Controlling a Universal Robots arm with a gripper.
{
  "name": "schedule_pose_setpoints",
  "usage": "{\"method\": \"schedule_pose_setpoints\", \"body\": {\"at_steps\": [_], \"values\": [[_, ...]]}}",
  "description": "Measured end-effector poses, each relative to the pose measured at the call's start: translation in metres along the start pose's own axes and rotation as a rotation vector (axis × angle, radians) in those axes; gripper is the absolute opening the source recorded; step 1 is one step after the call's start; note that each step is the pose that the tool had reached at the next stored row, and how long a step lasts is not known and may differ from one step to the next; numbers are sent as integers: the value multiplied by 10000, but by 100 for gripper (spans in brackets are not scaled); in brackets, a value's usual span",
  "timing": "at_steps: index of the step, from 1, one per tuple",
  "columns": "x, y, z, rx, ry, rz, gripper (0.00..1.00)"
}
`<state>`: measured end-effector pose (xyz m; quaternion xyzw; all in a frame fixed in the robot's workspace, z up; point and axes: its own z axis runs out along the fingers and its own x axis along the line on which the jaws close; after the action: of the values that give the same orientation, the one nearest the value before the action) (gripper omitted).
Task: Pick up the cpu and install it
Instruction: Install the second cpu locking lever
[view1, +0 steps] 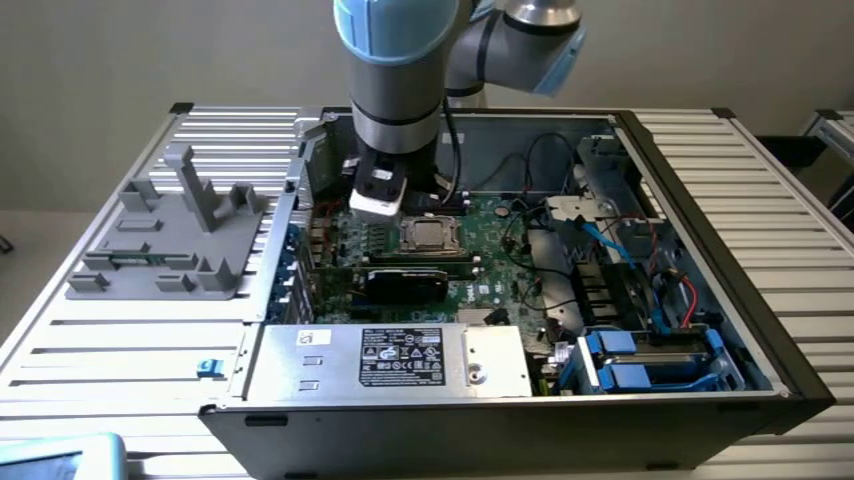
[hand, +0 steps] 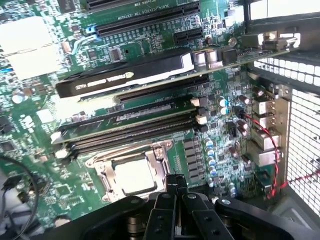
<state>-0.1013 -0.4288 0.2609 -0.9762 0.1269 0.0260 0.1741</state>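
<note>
The cpu (view1: 427, 234) lies flat in the metal-framed socket (view1: 429, 218) on the green motherboard (view1: 501, 262), at the middle of the exterior frame, its silver top facing up; in the wrist view it shows as a pale square (hand: 134, 176) in the lower centre, inside the socket frame (hand: 102, 172). The gripper (hand: 175, 186) hangs just above and beside the socket, its black fingers (hand: 172, 181) pressed together with nothing between the jaws. In the exterior view the arm (view1: 396, 70) comes down from the top centre into the open computer case (view1: 694, 190). A black card (view1: 414, 281) stands in a slot just below the socket. A grey fixture (view1: 174, 235) sits on the slatted worktop (view1: 120, 350) at the left of the frame.
</note>
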Motion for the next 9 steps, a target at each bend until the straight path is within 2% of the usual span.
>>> {"method": "schedule_pose_setpoints", "body": {"at_steps": [2,3,4,5,9], "values": [[15,-43,-80,-36,10,0,11],[14,-66,-104,-83,23,3,11],[11,-88,-118,-159,44,2,11],[5,-111,-128,-260,70,2,11],[-18,-196,-141,-777,206,5,11]]}}
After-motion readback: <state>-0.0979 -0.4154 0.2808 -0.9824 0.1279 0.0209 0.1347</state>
